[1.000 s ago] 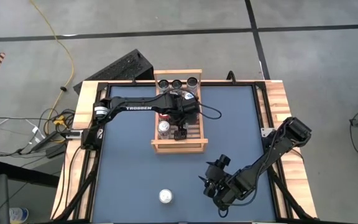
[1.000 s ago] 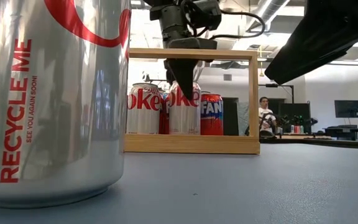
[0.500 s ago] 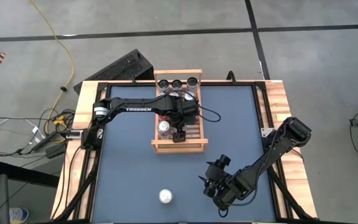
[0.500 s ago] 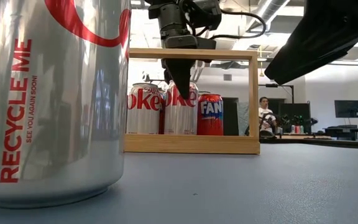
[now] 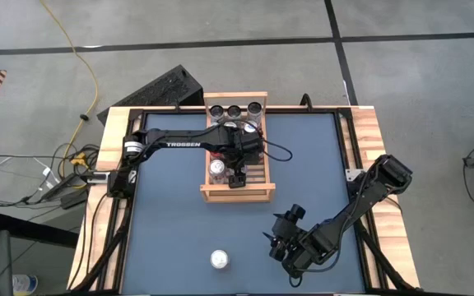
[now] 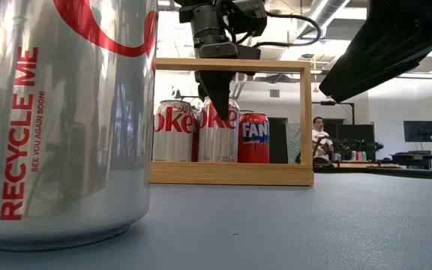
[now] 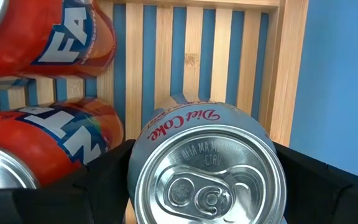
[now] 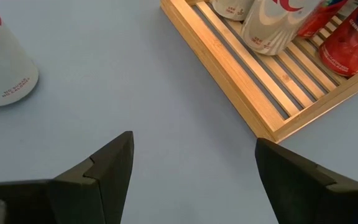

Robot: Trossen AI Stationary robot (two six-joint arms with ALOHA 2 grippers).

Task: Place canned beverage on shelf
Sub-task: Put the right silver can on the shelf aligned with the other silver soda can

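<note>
I have one blue counter (image 5: 171, 222) carrying one slatted wooden shelf (image 5: 235, 194) at its far edge. Two arms: the left gripper (image 5: 237, 174) is over the shelf's near end, its fingers (image 7: 316, 180) flanking one silver cola can (image 7: 207, 168) standing there; I cannot tell whether they are clamped on it. The right gripper (image 8: 192, 138) hangs near the counter's front right, fingers spread, empty. Two orange cans (image 7: 48, 134) stand beside the cola, three tops (image 5: 234, 109) line the far rail, and one loose can (image 5: 219, 260) stands at the front edge.
</note>
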